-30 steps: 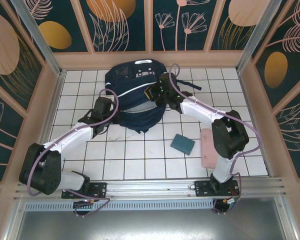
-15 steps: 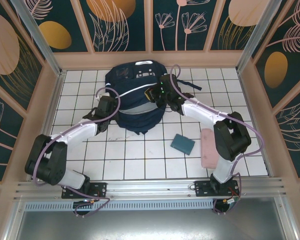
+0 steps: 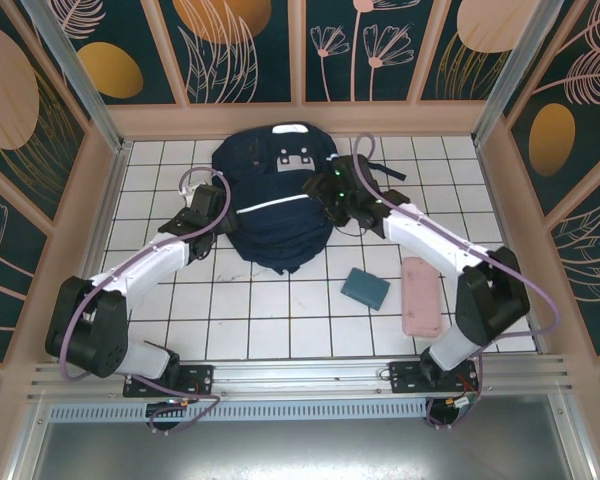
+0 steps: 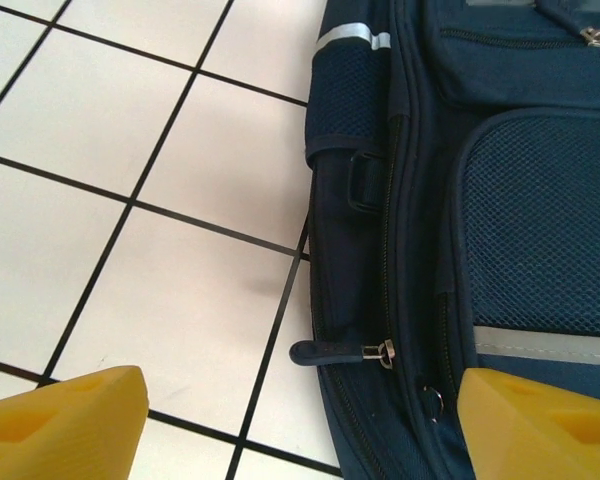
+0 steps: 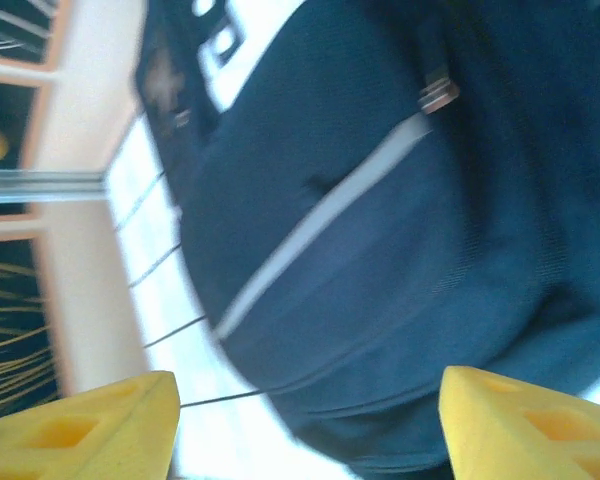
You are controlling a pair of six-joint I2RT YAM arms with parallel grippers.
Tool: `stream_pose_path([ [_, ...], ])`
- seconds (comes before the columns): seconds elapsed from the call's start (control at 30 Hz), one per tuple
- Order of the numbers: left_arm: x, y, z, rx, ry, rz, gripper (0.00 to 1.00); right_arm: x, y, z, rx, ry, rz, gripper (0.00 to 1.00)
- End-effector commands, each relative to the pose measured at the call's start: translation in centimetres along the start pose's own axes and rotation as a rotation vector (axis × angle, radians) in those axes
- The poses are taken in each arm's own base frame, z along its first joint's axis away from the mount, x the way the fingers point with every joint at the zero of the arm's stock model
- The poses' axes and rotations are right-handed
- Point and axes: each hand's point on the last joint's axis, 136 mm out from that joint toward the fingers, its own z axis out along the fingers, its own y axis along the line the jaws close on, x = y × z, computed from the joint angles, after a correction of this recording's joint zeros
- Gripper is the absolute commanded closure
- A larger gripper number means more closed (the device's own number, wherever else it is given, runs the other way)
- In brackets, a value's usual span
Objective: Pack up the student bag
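the bag (image 3: 278, 205) lies far-middle on the table (image 3: 280, 320) between the left gripper (image 4: 300, 380) and right gripper (image 5: 308, 376), both wide open and empty; a pinch at its small zip pull (image 4: 340, 351) may slip or drag limp fabric.

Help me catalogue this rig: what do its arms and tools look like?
Both arms have white shells and black joints; a lilac cable loops along the left arm and the right arm. The left tool and right tool end in blocky yellow fingers.
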Motion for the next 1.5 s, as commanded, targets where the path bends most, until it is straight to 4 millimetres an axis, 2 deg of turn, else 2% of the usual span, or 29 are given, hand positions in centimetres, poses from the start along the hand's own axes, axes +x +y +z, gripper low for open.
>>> stream_pose_path([
  [0.0,0.1,0.7,-1.1,-0.006,0.012,-0.025,0.15,-3.2,-9.6,-4.1,0.358,-0.150,-0.105,0.24],
  [0.13,-1.0,-0.3,-1.9,0.047,-0.012,-0.038,0.10,-4.6,-16.1,-7.9,0.501,-0.185,-0.073,0.11],
  [0.2,-1.4,-1.0,-2.1,0.076,-0.017,-0.038,0.09,-4.4,-18.3,-9.0,0.545,-0.167,-0.065,0.05],
  [0.3,-1.9,-1.9,-2.1,0.112,-0.021,-0.042,0.08,-3.6,-20.6,-9.5,0.596,-0.121,-0.050,0.03],
  [0.6,-1.5,-2.6,-1.6,0.137,0.007,-0.037,0.05,-0.5,-25.6,-9.1,0.715,-0.035,0.058,0.03],
  [0.73,-1.2,-2.6,-1.4,0.132,0.014,-0.030,0.05,0.6,-26.7,-7.8,0.680,0.008,0.103,0.03],
  [0.9,-1.1,-2.5,-1.4,0.132,0.018,-0.026,0.05,0.8,-28.1,-6.8,0.705,0.018,0.119,0.03],
  [1.0,-1.1,-2.6,-1.4,0.135,0.020,-0.023,0.04,1.0,-27.8,-5.5,0.658,0.050,0.126,0.03],
  [1.13,-1.2,-3.0,-1.5,0.157,0.027,-0.024,0.04,0.7,-25.1,-2.8,0.503,0.088,0.134,0.04],
  [1.23,-1.3,-3.6,-1.8,0.190,0.031,-0.028,0.04,-0.8,-23.2,-1.1,0.443,0.081,0.117,0.04],
  [1.47,-0.9,-5.9,-2.3,0.313,0.073,-0.029,0.04,-5.5,-19.7,2.5,0.390,0.027,-0.005,0.07],
])
